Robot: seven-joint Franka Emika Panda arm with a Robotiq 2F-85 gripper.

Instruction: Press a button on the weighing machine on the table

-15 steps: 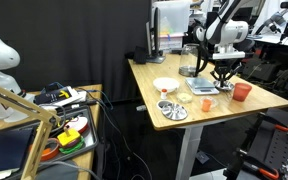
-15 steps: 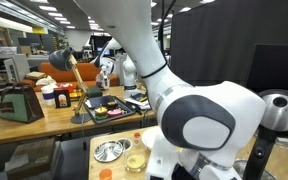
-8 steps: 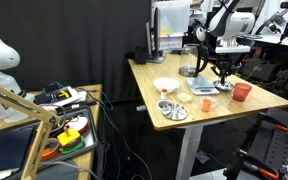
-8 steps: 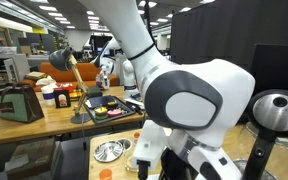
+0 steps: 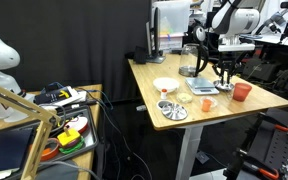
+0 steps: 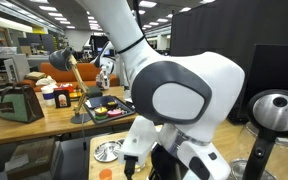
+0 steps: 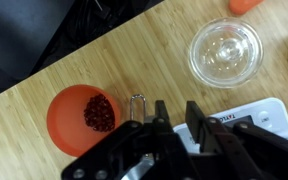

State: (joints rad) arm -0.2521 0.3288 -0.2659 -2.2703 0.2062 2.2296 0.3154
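**Gripper held over the table, just beside the weighing machine**

In the wrist view, the two fingers point(image 7: 161, 112) of the gripper point(image 7: 176, 108) are seen slightly apart. A narrow gap is left between them, and nothing is held in it. Bare light wood of the table point(image 7: 114, 60) is seen under the fingertips.

The weighing machine point(image 7: 269, 110) lies at the lower right of this view, just beside the fingers. It is a flat pale slab, and it is partly hidden by the black body of the gripper. No contact between the fingers and the machine can be seen.

An orange cup point(image 7: 72, 118) with small dark red pieces inside stands on the other side of the fingers. A clear glass bowl point(image 7: 224, 50) is placed farther off on the wood.

In an exterior view, the gripper point(image 5: 222, 72) is held low above the table point(image 5: 149, 75), near its far corner. The weighing machine point(image 5: 202, 87) lies flat on the table top, just beside the gripper, and the orange cup point(image 5: 242, 92) stands near it. A white bowl point(image 5: 165, 85) and a round metal dish point(image 5: 173, 110) are placed toward the left edge of the table.

In the other exterior view, most of the picture is filled by the white arm point(image 6: 179, 95).
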